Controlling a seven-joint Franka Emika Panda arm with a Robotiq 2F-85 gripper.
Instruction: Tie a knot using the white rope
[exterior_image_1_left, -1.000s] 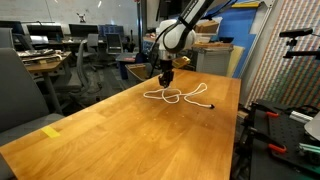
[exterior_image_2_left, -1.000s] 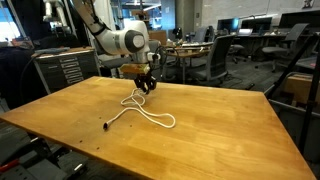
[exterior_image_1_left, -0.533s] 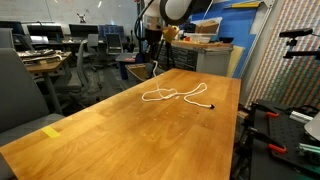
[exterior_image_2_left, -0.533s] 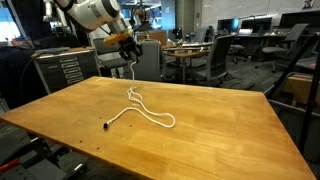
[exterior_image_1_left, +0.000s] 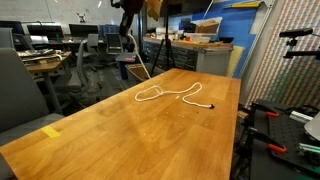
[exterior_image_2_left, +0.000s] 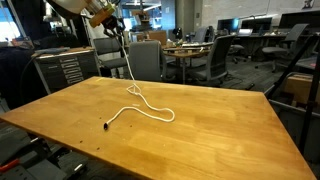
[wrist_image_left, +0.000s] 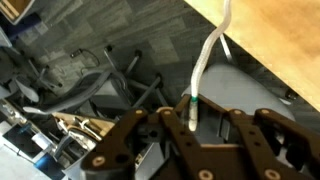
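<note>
Tool (wrist_image_left: 191, 122) clamps one end of the white rope (wrist_image_left: 207, 55) high above the bench (exterior_image_2_left: 200, 130); remainder lies loosely curved, no knot formed yet.

Wooden table (exterior_image_1_left: 150, 140) bears white rope (exterior_image_1_left: 150, 98) and yellow tape (exterior_image_1_left: 51, 131).

— Where's the thin white rope (wrist_image_left: 200, 62)?
— Loosely looped on the wooden table (exterior_image_1_left: 120, 140), black tip (exterior_image_2_left: 107, 126) lying flat. Its other end rises taut, high above the table's far edge.
</note>
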